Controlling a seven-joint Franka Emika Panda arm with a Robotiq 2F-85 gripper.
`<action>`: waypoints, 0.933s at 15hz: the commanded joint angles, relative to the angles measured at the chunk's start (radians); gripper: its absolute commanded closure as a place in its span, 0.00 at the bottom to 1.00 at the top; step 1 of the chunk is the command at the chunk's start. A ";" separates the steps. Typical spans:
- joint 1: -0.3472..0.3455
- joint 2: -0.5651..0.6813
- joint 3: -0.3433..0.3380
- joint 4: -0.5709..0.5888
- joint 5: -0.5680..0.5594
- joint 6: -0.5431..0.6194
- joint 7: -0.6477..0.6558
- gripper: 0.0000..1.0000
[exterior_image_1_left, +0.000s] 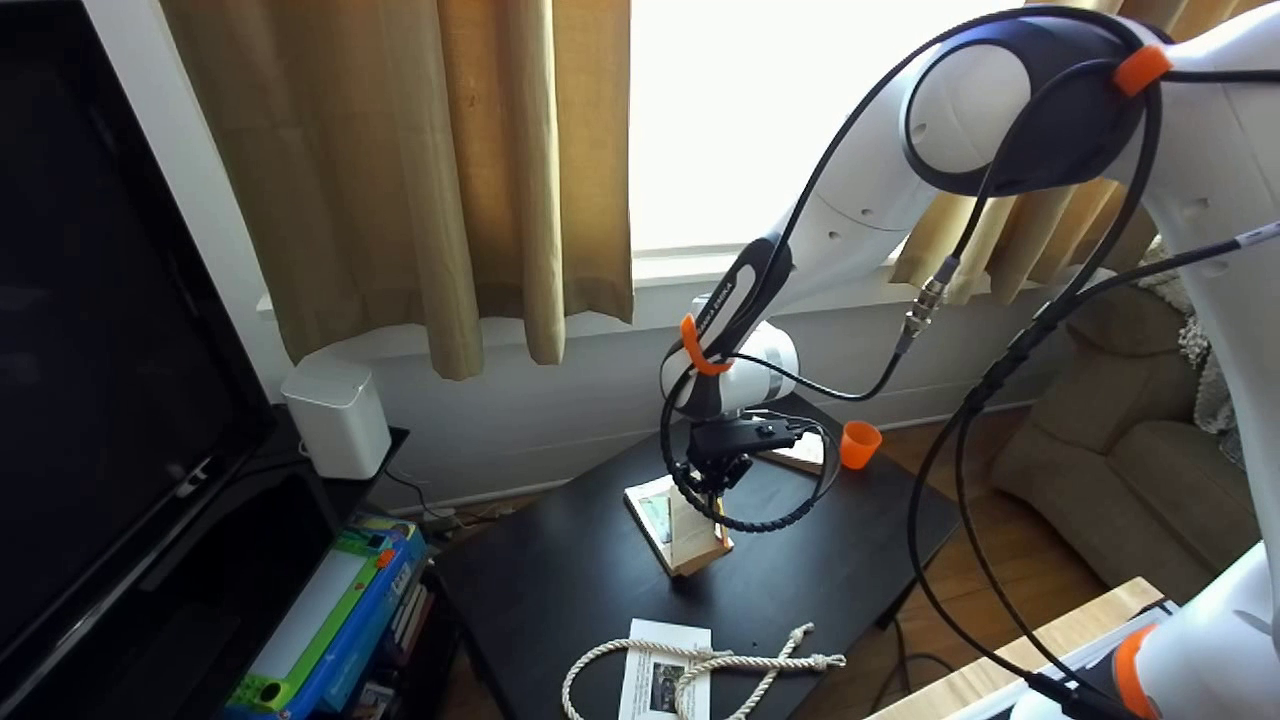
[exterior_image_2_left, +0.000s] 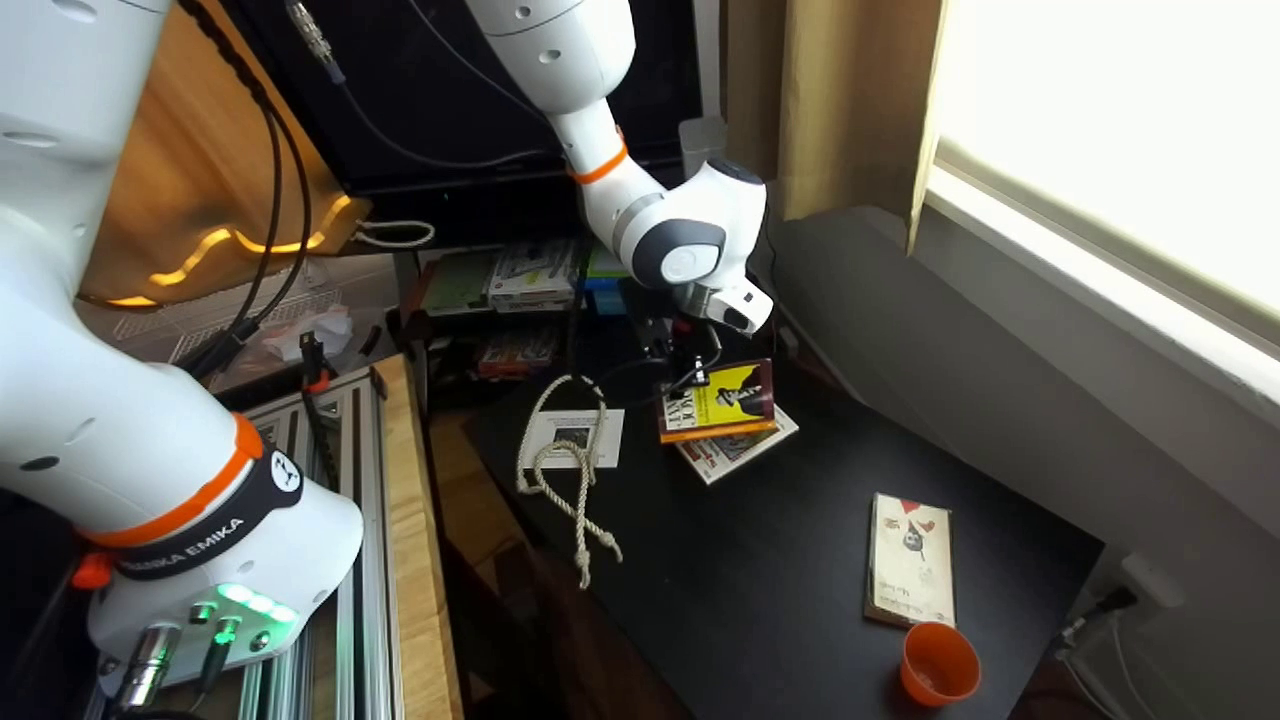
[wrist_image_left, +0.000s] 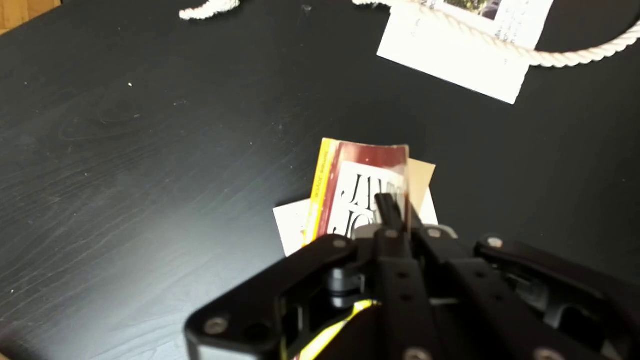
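Lying leftmost on the dark table (exterior_image_2_left: 770, 560) in an exterior view, a rope (exterior_image_2_left: 582, 515) crosses a sheet of paper (exterior_image_2_left: 611, 437), both apart from the pincer (wrist_image_left: 401, 212). Next comes the paperback (exterior_image_2_left: 740, 395), right below the pincer, on top of a second book (exterior_image_2_left: 740, 453) set at a slant to it. The paperback's long axis runs roughly left to right there, spine (exterior_image_2_left: 718, 432) on the near side, front cover (wrist_image_left: 362, 200) tilted up. The pincer stands narrow, the cover's free long edge pinched in it, across from the spine and toward the title end. Further right lie a pale book (exterior_image_2_left: 912, 560) and, just beside its near end, an orange cup (exterior_image_2_left: 940, 663). Only the wrist view shows a fingertip (wrist_image_left: 385, 204) against the cover's face; the cover's plain underside, raised over the pages (exterior_image_1_left: 701, 563), shows in an exterior view instead. Neither cup nor pale book appears in the wrist view.
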 joint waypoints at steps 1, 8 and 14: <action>0.022 0.030 -0.023 0.048 -0.040 -0.054 -0.018 1.00; 0.032 0.131 -0.030 0.162 -0.099 -0.132 -0.047 1.00; 0.069 0.222 -0.051 0.260 -0.177 -0.131 -0.072 1.00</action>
